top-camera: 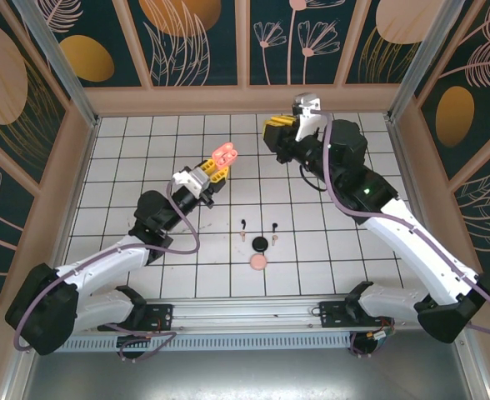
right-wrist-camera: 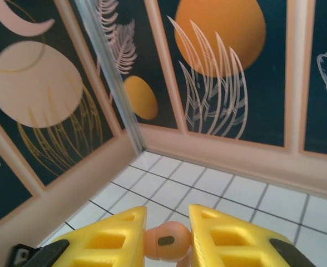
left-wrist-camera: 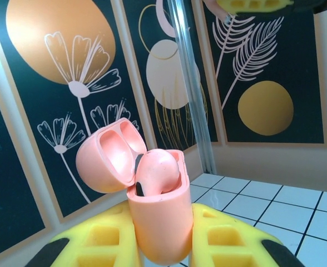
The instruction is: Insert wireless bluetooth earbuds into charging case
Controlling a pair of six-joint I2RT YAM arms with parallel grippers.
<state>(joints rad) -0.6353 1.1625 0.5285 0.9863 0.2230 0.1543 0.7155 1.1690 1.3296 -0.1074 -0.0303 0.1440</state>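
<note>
Right gripper (right-wrist-camera: 167,238) jaws pinch a peach earbud (right-wrist-camera: 164,242) across its bulb, low centre of the right wrist view, dark sensor patch towards the camera, stem not to be made out. Left gripper (left-wrist-camera: 159,236) jaws press on the lower body of the peach charging case (left-wrist-camera: 159,219), bottom centre of the left wrist view; lid (left-wrist-camera: 109,158) swung open to the left, a seated bud (left-wrist-camera: 157,173) in one well, second well hidden behind it. Earbud likely featherlight, hard, glossy, rounded: apt to squirt or twist out of a pinch, so hold on the bulb. Case light and stiff, hinge probably the weak point; take it low on the body. Top view: case left of centre, right gripper (top-camera: 278,130) to its upper right, apart. Lower centre on the tiles (top-camera: 137,167): two loose black buds (top-camera: 242,225), a black round case (top-camera: 260,243), a pink round case (top-camera: 258,262), well clear. The open lid and seated bud crowd the approach
</note>
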